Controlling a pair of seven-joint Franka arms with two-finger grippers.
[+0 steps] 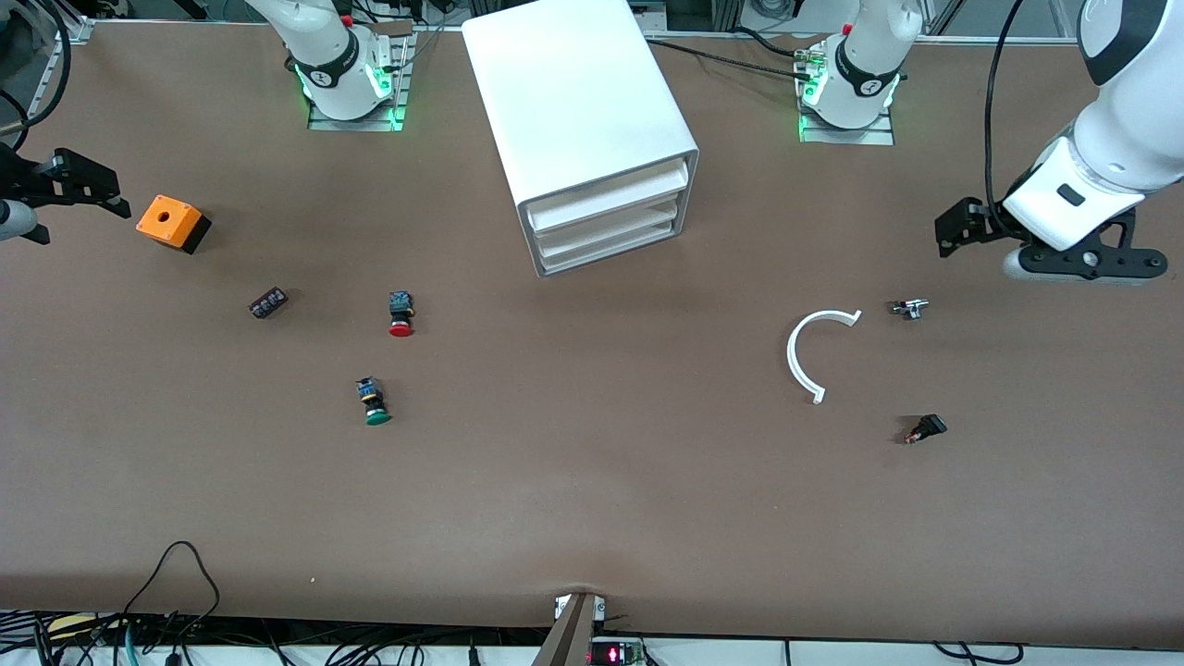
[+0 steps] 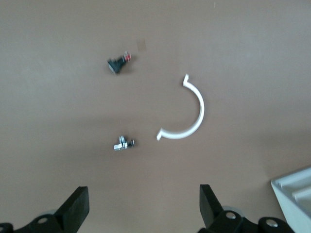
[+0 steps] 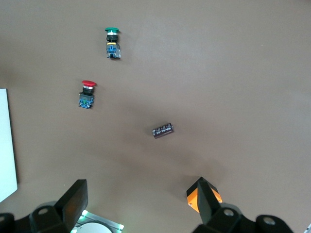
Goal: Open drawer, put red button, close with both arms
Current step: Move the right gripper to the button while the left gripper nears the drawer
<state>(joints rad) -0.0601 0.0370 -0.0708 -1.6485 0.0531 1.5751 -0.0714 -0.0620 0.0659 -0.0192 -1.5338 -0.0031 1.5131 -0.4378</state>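
Note:
The white cabinet [image 1: 578, 102] stands at the middle of the table near the bases, its drawers facing the front camera. The drawers are shut. The red button [image 1: 400, 314] lies on its side on the table, nearer the front camera than the cabinet and toward the right arm's end; it also shows in the right wrist view [image 3: 87, 93]. My left gripper [image 2: 143, 208] is open and empty, high over the left arm's end of the table [image 1: 1082, 264]. My right gripper [image 3: 141, 206] [image 1: 23, 217] is open and empty, high beside the orange box.
An orange box with a hole [image 1: 169, 222], a small dark part [image 1: 267, 302] and a green button [image 1: 375, 402] lie near the red button. A white arc [image 1: 814, 356], a small metal part [image 1: 909, 308] and a black switch [image 1: 925, 428] lie below the left gripper.

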